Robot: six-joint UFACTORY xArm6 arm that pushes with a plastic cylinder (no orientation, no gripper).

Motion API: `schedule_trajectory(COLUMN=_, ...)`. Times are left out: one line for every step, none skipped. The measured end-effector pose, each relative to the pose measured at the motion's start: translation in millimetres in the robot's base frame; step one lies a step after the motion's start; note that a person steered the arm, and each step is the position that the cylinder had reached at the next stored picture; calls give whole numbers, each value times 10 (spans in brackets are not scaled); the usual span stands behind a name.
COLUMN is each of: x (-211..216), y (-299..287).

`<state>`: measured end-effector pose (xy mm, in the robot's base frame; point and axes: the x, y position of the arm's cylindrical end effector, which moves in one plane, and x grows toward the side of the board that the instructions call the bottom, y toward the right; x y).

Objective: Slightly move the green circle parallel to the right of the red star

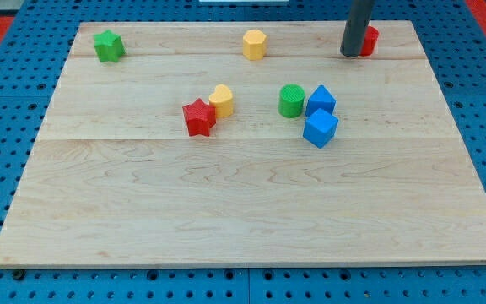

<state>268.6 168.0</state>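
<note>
On the wooden board (251,211), my tip (350,54) sits well above-right of the green circle (291,100), touching neither it nor the red star (198,116)

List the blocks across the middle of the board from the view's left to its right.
Red star → yellow heart → green circle → two blue blocks, overlapping, so unordered.
</note>
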Motion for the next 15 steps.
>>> schedule_trajectory(x=0, y=0)
schedule_trajectory(x=128, y=-27)
schedule_trajectory(x=158, y=-148)
schedule_trajectory(x=258, y=-342)
schedule_trajectory(x=913, y=-531)
schedule_trajectory(x=1188, y=-574)
schedule_trajectory(x=1172, y=-708)
schedule_trajectory(x=948, y=-719)
schedule_trajectory(x=897, y=-732)
schedule_trajectory(x=890, y=-729)
schedule_trajectory(x=857, y=-729)
schedule_trajectory(x=690, y=-729)
schedule_trajectory(x=690, y=-729)
schedule_trajectory(x=689, y=-975)
schedule_trajectory(x=689, y=-1142)
